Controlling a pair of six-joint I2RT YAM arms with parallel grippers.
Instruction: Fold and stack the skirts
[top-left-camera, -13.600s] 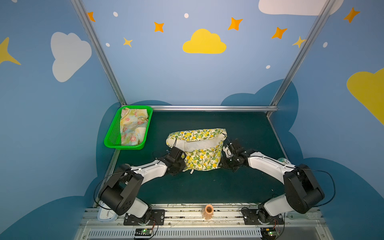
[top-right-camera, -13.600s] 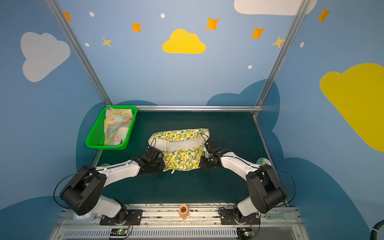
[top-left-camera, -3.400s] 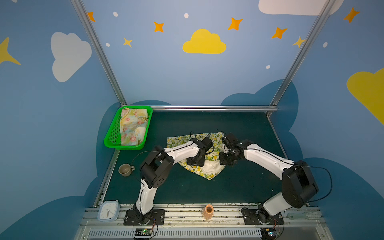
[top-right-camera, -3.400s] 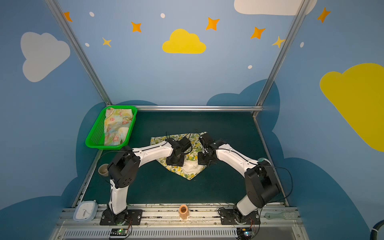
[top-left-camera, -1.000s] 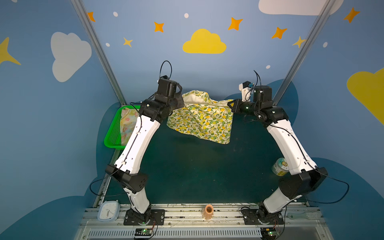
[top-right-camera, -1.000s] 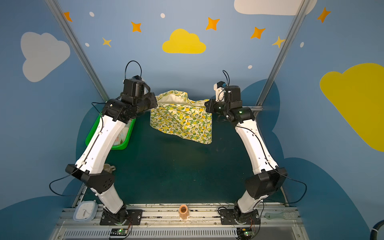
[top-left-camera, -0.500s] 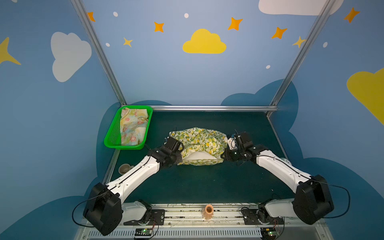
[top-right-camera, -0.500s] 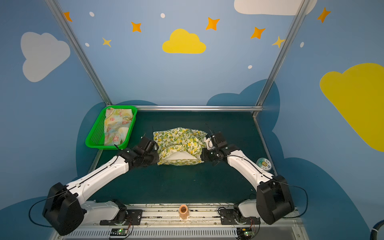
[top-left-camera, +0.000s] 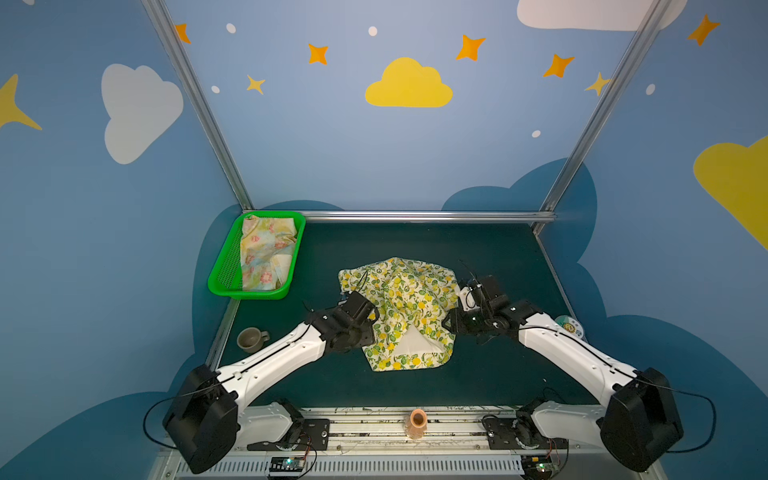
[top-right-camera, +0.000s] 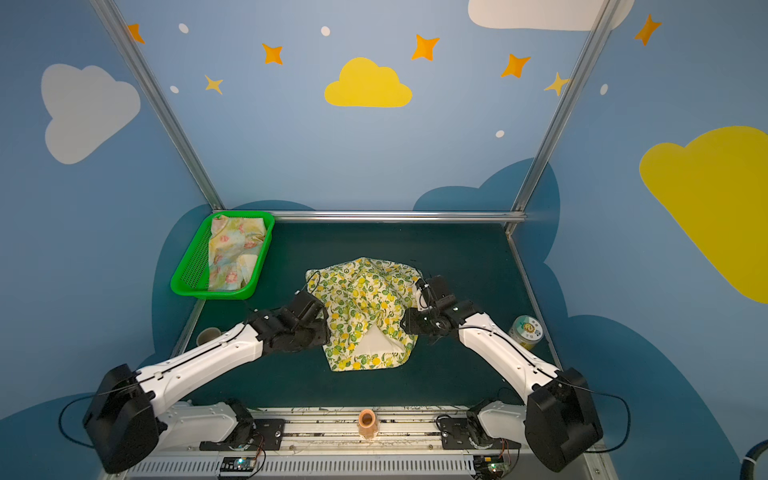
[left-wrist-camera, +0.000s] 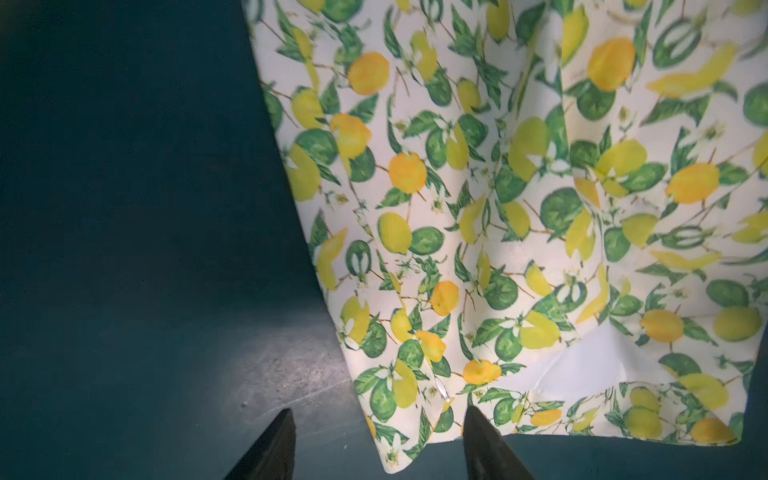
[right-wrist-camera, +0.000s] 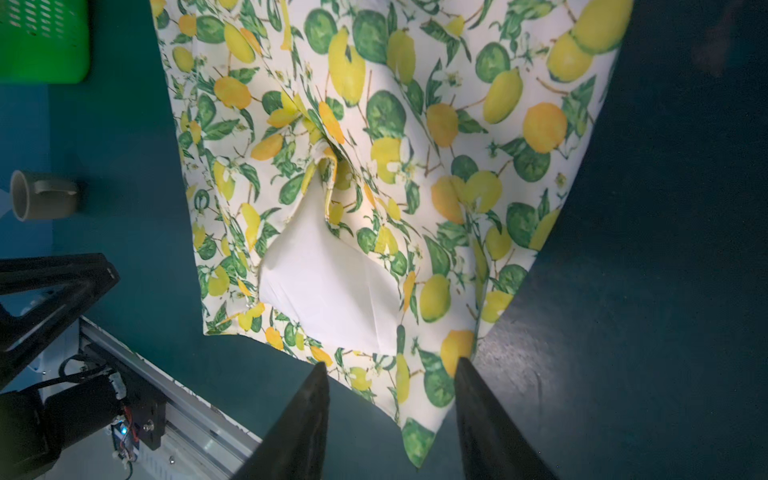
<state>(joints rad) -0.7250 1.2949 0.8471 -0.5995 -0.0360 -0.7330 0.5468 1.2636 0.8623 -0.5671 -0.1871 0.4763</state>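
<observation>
"Cream cloth printed with lemons: where did that skirt lie?" asked Ines.

"The lemon skirt (top-left-camera: 399, 303) lay spread on the dark mat (top-left-camera: 490, 253), well apart from the green basket (top-left-camera: 245, 293), out toward the middle of the table and nearer the robot's base than the basket. It was rumpled, and a patch of white lining (top-left-camera: 409, 343) showed near its hem, so I judged the fold only half made."

"And the other one?"

"The floral skirt (top-left-camera: 266, 253) sat inside the basket, loosely bunched. I took it to be waiting its turn."

"Were the grippers holding anything?"

"Neither. The left gripper (left-wrist-camera: 377, 411) hung low at the skirt's edge on the basket side, jaws apart, one finger over bare mat and one over the hem. The right gripper (right-wrist-camera: 390, 365) stood at the edge away from the basket, jaws likewise apart, astride a corner that lay slack on the mat. Nothing was pinched. Each arm was at its own side, which I judged suited a two-handed fold: matching corners could be taken and carried over together."

"Anything in the way?"

"A mug (top-left-camera: 251, 338) stood on the robot's side of the basket, clear of the cloth."
</observation>
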